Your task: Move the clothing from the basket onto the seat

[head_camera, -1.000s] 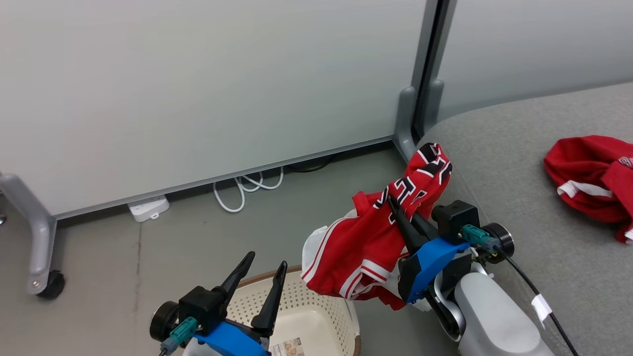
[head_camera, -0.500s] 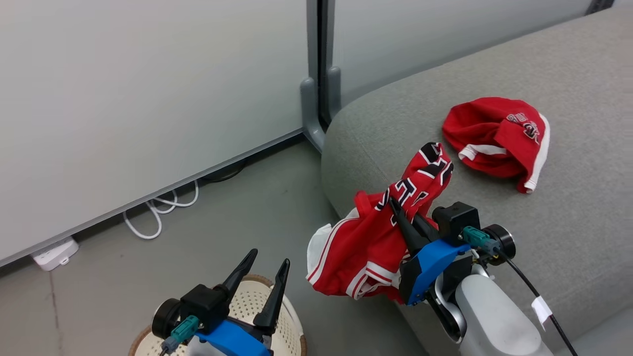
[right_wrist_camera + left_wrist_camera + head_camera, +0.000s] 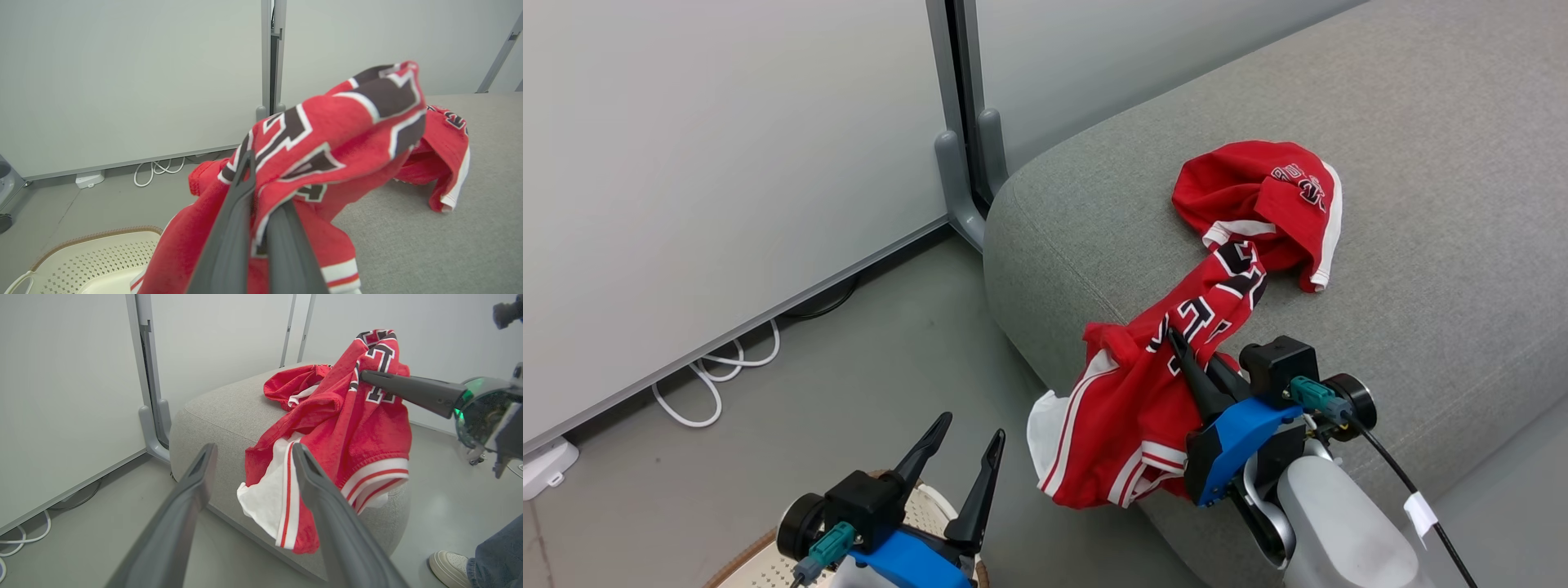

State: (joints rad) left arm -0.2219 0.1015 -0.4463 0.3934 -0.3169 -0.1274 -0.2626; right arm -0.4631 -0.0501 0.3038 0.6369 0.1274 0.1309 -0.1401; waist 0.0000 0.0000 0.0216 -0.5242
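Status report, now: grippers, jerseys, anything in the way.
Right gripper shut on jersey, held up by the seat. Left gripper open, empty. Second jersey on seat. Person's foot beside seat.

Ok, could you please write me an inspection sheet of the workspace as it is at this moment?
Surface: light grey seat, with the lying jersey on it.
Job's things: hanging jersey held up at the seat's edge, contact with the seat unclear; basket on the floor, its visible part without clothing.
Clutter: white power strip on the floor.
End effectors: left end effector open, empty; right end effector shut on the hanging jersey.
Cables: white cable looped at the partition's foot; black cable, tagged, at the right wrist.
Surroundings: pale partition panels, grey floor, a person's shoe near the seat.
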